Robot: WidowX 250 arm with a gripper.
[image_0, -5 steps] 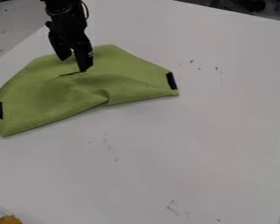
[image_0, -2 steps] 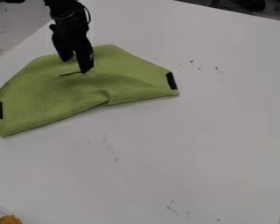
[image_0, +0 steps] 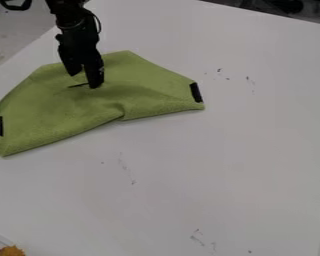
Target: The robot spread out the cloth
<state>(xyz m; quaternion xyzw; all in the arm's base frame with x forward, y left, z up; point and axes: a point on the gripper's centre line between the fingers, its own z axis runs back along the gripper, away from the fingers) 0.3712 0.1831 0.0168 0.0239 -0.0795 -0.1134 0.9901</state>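
White worktop (image_0: 229,160), green cloth (image_0: 42,117) not lying square, black claw (image_0: 84,81) partly open above it

The worktop takes up most of the view. The cloth lies on its upper left part, wide and lopsided, rising to a blunt peak at the far side and reaching the view's left edge. Its near edge runs at a slant and bends in the middle, where a short crease pushes up a small pucker. The rest looks fairly smooth, with soft swells.

The claw hangs down over the far middle of the cloth. Its two fingers stand somewhat apart, green showing between them, and nothing is gripped. The lower fingertip seems to meet the cloth, though from this angle I can't be certain.

A black strip (image_0: 196,92) marks the cloth's right end, another its left. An orange knob (image_0: 12,251) sits in the near left corner. Small dark flecks dot the worktop.
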